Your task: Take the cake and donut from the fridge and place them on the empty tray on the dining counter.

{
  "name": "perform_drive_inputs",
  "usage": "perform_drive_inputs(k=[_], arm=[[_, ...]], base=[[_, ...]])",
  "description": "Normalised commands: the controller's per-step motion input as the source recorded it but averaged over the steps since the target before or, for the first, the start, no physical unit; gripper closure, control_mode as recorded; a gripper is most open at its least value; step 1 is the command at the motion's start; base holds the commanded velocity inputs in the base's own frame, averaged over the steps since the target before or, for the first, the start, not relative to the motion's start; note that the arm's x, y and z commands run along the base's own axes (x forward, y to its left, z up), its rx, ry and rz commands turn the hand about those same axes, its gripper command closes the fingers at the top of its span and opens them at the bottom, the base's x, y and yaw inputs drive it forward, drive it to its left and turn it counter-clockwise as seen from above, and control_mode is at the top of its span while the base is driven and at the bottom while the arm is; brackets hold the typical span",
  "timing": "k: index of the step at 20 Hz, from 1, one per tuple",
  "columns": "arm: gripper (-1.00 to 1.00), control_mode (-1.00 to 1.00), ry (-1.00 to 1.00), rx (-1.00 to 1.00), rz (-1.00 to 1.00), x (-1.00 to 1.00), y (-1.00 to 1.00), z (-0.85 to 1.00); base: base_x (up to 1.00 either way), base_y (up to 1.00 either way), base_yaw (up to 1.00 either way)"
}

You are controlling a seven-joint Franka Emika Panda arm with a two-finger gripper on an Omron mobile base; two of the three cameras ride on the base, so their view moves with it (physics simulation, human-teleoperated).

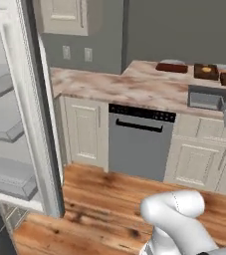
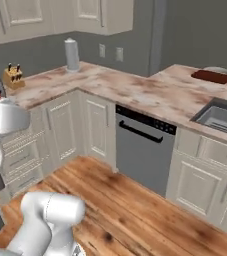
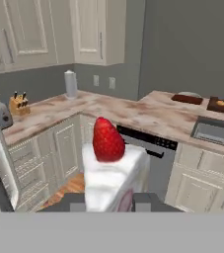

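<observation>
Pincer [image 3: 108, 203] clamping the cake [image 3: 112, 173], a white slice topped with a red berry, seen close up in the hand view with the two dark finger tips pressing against its lower sides. Carrying the slice in mid-air, well above the wooden floor [image 1: 109, 199], in front of the corner cabinets and the grey dishwasher [image 2: 142, 150].

Standing open at the left edge of the left base view: the fridge [image 1: 15, 99] door, showing white door shelves, contents not discernible from this angle.

Resting on the far stretch of the pinkish marble bench [image 1: 134, 84]: the flat reddish-brown tray [image 1: 171, 67], appearing bare, next to a deeper dark-brown box tray [image 1: 206, 71] holding something orange, possibly a ring donut, too small to confirm. Sitting beyond the flat tray: the pale top of a stool, partly hidden. Sinking into the bench just this side of the trays: a dark basin [image 2: 222, 117].

Standing on the corner bench in the right base view: a grey cylindrical canister [image 2: 72, 55], a knife block [image 2: 13, 76] and, at the left edge, part of a toaster [image 3: 1, 114].
</observation>
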Motion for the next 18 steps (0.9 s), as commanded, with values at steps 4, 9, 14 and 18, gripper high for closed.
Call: perform_drive_inputs(k=[4, 9, 14, 18], arm=[[1.0, 1.0, 0.0, 0.0, 0.0, 0.0, 0.0, 0.0], [1.0, 1.0, 0.0, 0.0, 0.0, 0.0, 0.0, 0.0], [1.0, 1.0, 0.0, 0.0, 0.0, 0.0, 0.0, 0.0], [1.0, 1.0, 0.0, 0.0, 0.0, 0.0, 0.0, 0.0]], base=[[0.0, 0.0, -1.0], [0.01, -0.84, -0.48], [0.32, -1.0, -0.03], [0.66, -1.0, 0.0]])
